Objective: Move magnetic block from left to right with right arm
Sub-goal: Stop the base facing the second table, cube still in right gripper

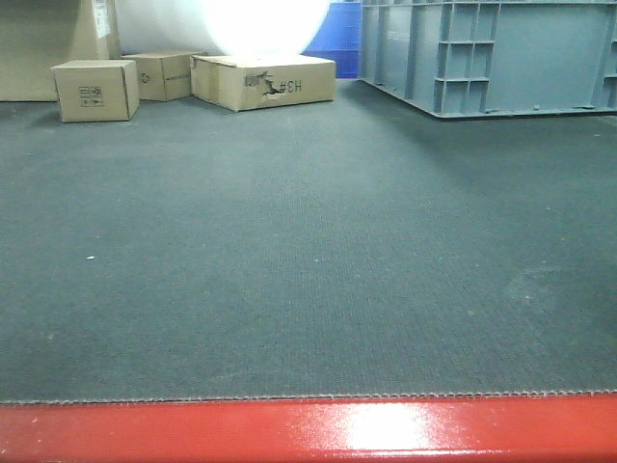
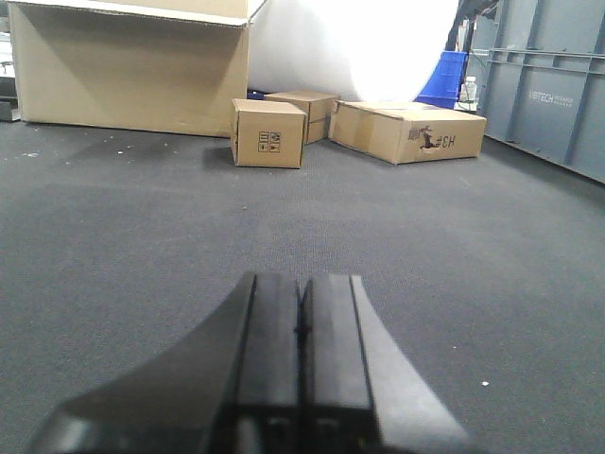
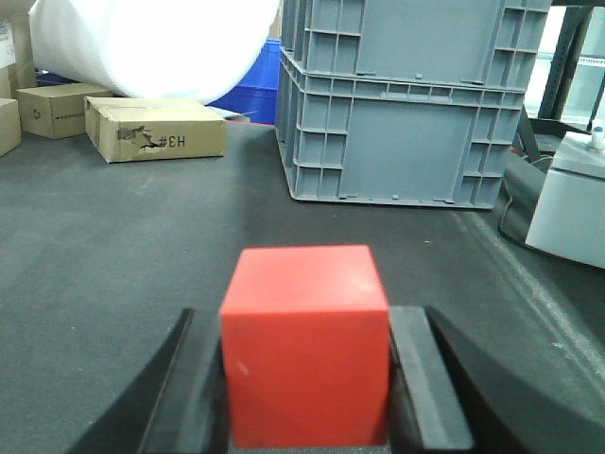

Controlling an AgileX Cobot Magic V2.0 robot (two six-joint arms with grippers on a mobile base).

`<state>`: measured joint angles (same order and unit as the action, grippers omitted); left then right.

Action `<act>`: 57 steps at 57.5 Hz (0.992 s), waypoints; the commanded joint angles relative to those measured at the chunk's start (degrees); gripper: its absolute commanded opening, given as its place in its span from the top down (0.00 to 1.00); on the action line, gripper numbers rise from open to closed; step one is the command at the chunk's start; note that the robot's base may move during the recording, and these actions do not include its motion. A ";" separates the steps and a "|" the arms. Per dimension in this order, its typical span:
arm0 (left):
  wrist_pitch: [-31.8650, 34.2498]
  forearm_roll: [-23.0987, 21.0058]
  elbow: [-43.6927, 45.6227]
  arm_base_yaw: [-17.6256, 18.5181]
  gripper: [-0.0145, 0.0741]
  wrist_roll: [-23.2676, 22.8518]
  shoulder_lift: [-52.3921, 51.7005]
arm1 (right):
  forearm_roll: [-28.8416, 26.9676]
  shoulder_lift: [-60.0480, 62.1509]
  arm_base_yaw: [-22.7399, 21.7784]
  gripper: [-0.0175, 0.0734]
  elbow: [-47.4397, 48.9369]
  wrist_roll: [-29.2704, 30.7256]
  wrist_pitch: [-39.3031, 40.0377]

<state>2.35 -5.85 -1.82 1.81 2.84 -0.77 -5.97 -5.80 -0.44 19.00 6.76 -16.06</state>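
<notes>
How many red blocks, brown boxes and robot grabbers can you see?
Red block: 1
Cardboard boxes: 4
Grippers, left gripper and right gripper: 2
Total: 7

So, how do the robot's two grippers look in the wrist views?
The matte black left gripper has two flat, rectangular fingers with straight edges, widening into a broad dark base near the camera. The matte black right gripper has similar blocky fingers with thick flat pads. No cables or printed labels are visible on either.
</notes>
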 commanded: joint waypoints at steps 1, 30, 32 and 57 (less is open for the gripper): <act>5.23 -0.40 -0.44 0.16 0.98 0.14 -0.56 | -0.24 -0.77 -0.27 0.45 1.65 0.42 5.01; 5.23 -0.40 -0.44 0.16 0.98 0.14 -0.56 | -0.24 -0.77 -0.27 0.45 1.65 0.42 5.01; 5.23 -0.40 -0.44 0.16 0.98 0.14 -0.56 | -0.24 -0.76 -0.27 0.45 1.65 0.42 5.18; 5.23 -0.40 -0.44 0.16 0.98 0.14 -0.56 | -9.17 -12.31 -0.27 0.45 7.61 -0.37 -2.64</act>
<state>2.35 -5.85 -1.82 1.81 2.84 -0.77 -14.00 -13.10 -0.55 22.66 6.42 -21.29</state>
